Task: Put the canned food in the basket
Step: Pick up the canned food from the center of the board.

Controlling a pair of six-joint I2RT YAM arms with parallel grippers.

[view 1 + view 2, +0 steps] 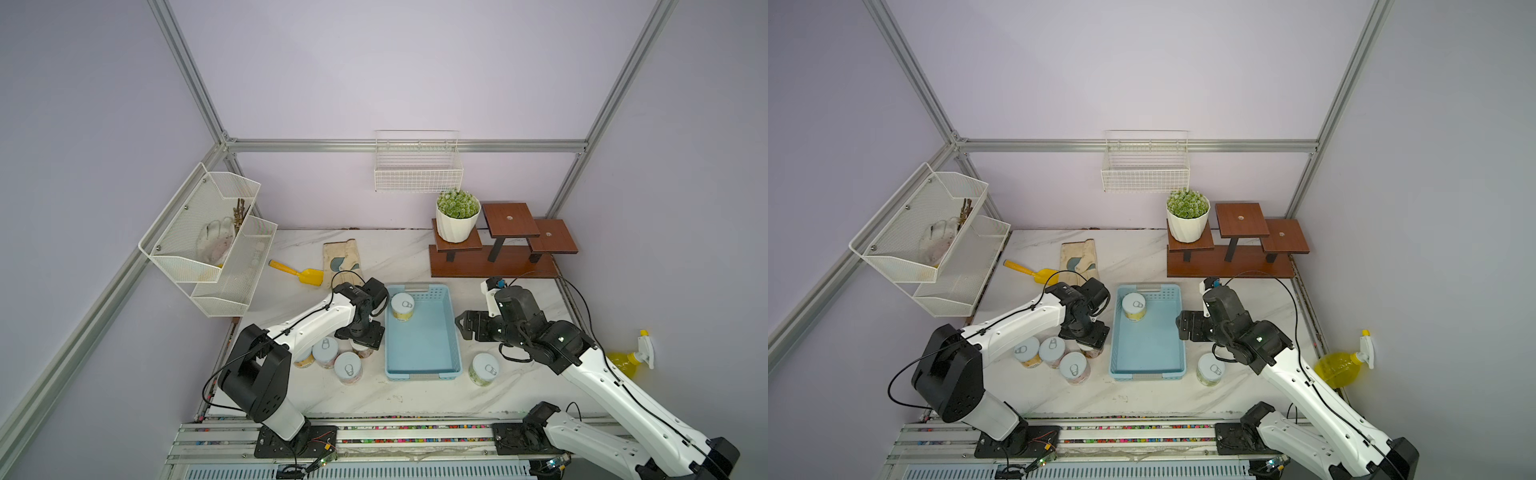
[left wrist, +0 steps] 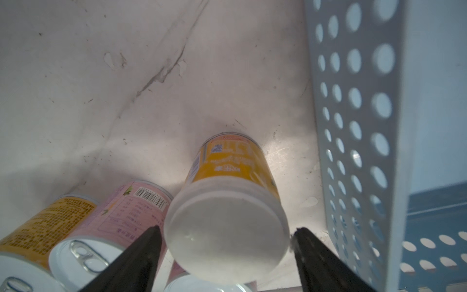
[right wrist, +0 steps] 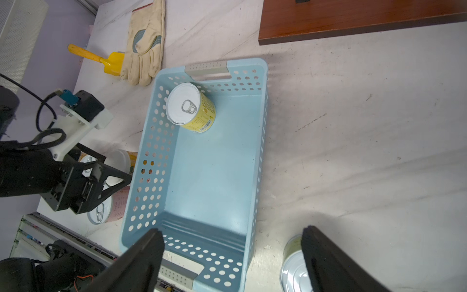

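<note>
The light-blue basket (image 1: 455,332) (image 3: 260,141) holds one upright yellow-labelled can (image 1: 402,306) (image 3: 189,106) at its far end. Left of it my left gripper (image 1: 361,336) (image 2: 226,228) points down over a yellow-labelled can with a plain white lid (image 2: 232,161). Its jaws stand either side of the lid with narrow gaps. Three more cans (image 1: 325,351) (image 1: 348,368) (image 1: 305,361) crowd beside it. My right gripper (image 1: 461,326) (image 3: 231,230) hovers open and holds nothing by the basket's right wall. A green-labelled can (image 1: 484,369) (image 3: 294,265) stands right of the basket.
A yellow scoop (image 1: 297,273) and a work glove (image 1: 340,257) lie behind the left arm. A wooden stand (image 1: 494,257) with a potted plant (image 1: 457,216) is at the back right. A white mesh rack (image 1: 208,241), a wire basket (image 1: 417,170) and a yellow spray bottle (image 1: 627,359) hang on the walls.
</note>
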